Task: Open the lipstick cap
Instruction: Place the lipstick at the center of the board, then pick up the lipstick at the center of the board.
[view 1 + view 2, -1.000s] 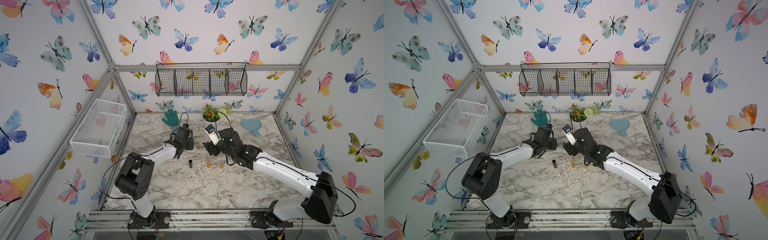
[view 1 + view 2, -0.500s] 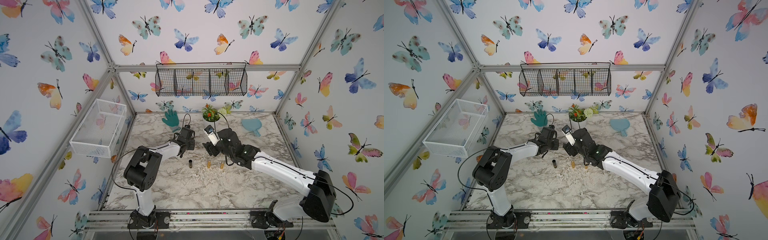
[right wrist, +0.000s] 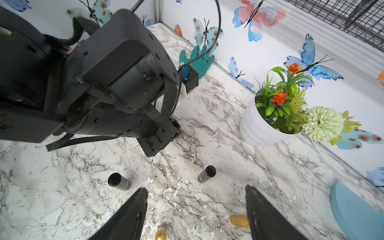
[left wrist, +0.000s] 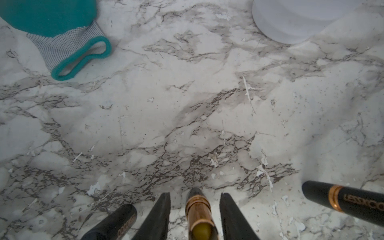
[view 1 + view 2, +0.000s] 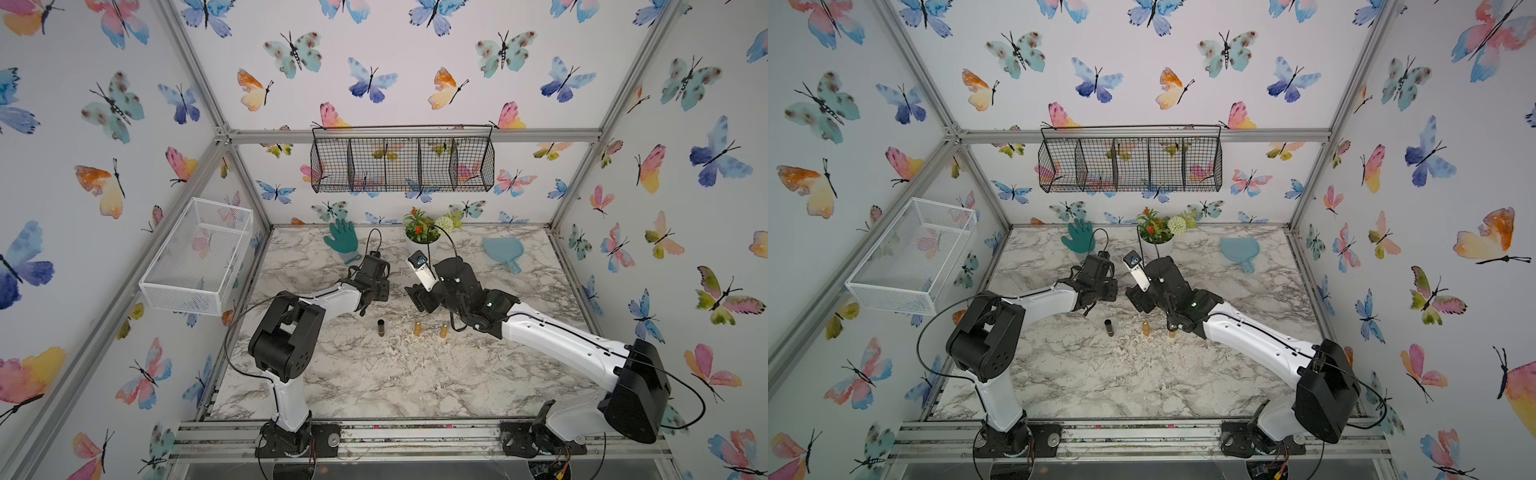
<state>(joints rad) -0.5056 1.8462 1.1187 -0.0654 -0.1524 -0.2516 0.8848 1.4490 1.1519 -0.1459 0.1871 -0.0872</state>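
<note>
The left claw point(image 4: 195, 195) had let go since 1 second earlier, when it was clamped. Its 2 fingers now stood apart, with a gap on each side of the gold lipstick point(image 4: 198, 214) between them. The lipstick was near the middle of the table point(image 5: 374, 374), a little toward the back edge. The left arm's elbow had swung slightly toward the right edge. The right claw point(image 3: 195, 188) stayed spread wide and empty. The black cap point(image 5: 380, 327) and 2 gold tubes point(image 5: 417, 329) had not moved.
</note>
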